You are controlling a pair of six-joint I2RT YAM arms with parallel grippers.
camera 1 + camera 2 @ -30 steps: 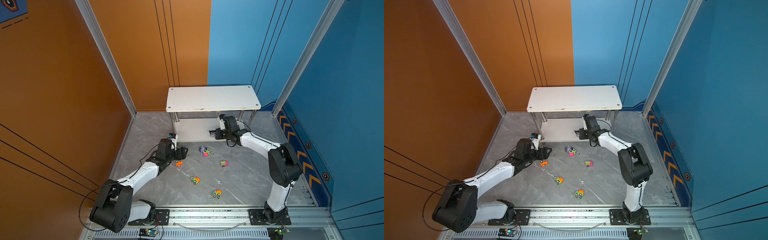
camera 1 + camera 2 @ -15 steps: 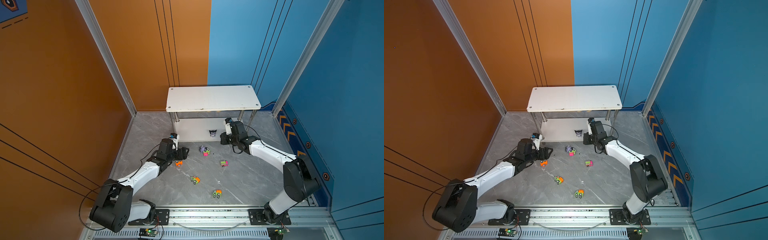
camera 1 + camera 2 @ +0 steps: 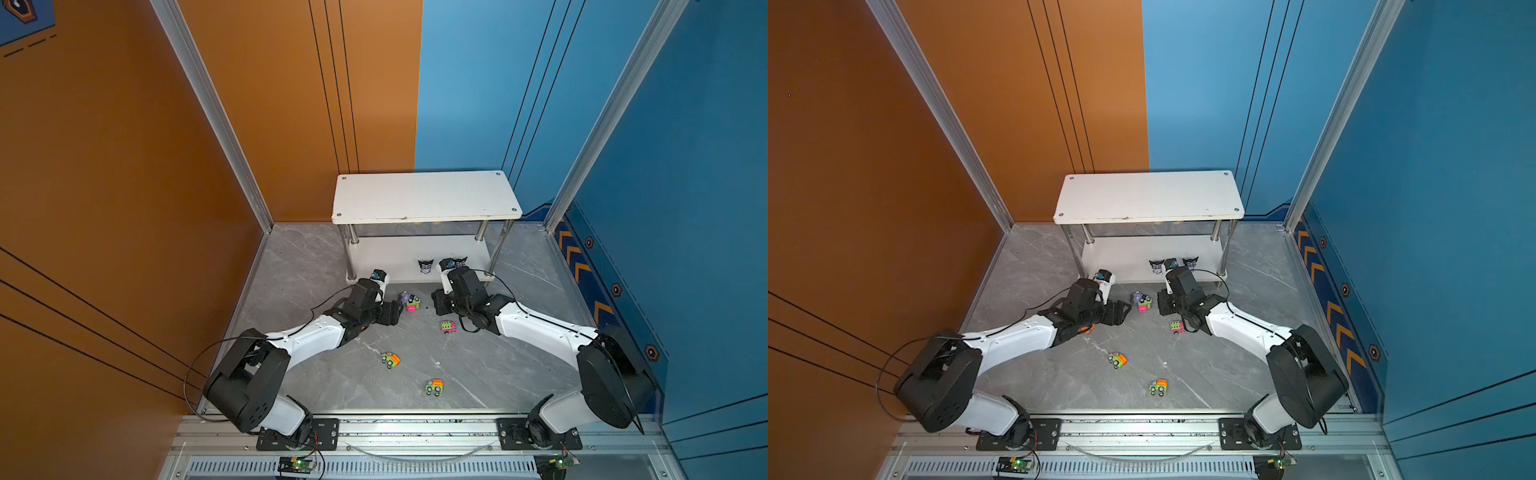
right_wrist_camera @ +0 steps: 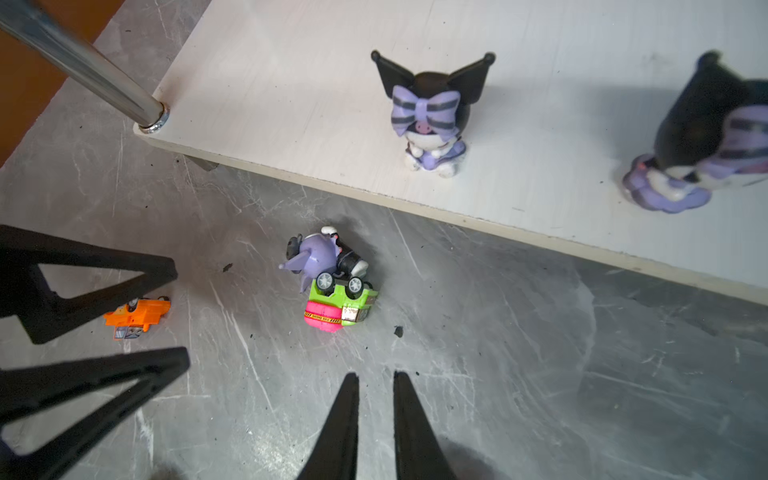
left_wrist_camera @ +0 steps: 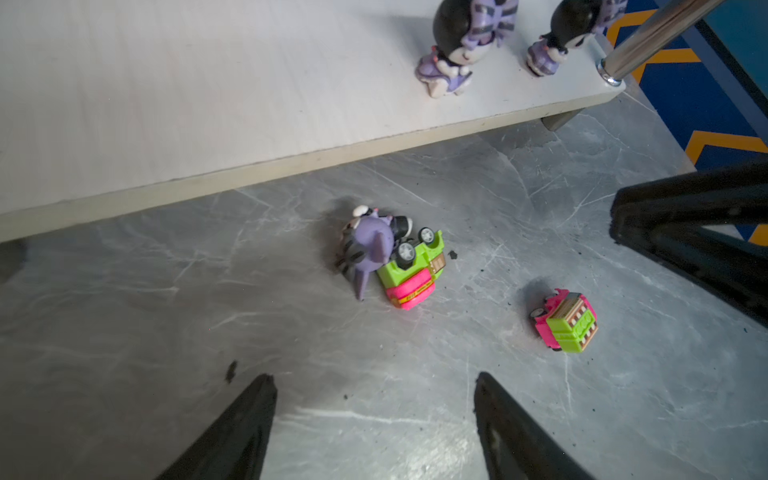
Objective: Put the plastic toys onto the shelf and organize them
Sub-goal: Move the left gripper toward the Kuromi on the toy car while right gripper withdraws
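The white shelf (image 3: 426,199) stands at the back. Two black-and-purple figurines (image 4: 428,120) (image 4: 702,137) stand upright on its lower tier (image 5: 208,104). On the floor in front, a third figurine (image 5: 368,245) lies on its side against an overturned green-and-pink car (image 5: 413,270). My left gripper (image 5: 374,376) hangs open and empty just left of that pair. From the right, my right gripper (image 4: 376,374) points at the same pair with its jaws a narrow gap apart, holding nothing. An orange car (image 4: 137,313) lies under the left gripper's fingers.
A pink-and-green car (image 3: 448,326) sits on the grey floor below the right gripper. Two green-and-orange cars (image 3: 390,360) (image 3: 434,386) lie nearer the front rail. Chrome posts (image 4: 83,62) stand at the shelf's corners. Orange and blue walls enclose the cell.
My right gripper has drawn back from the shelf's lower tier to the floor in front, and its jaws have parted a little. The left gripper has moved to the right.
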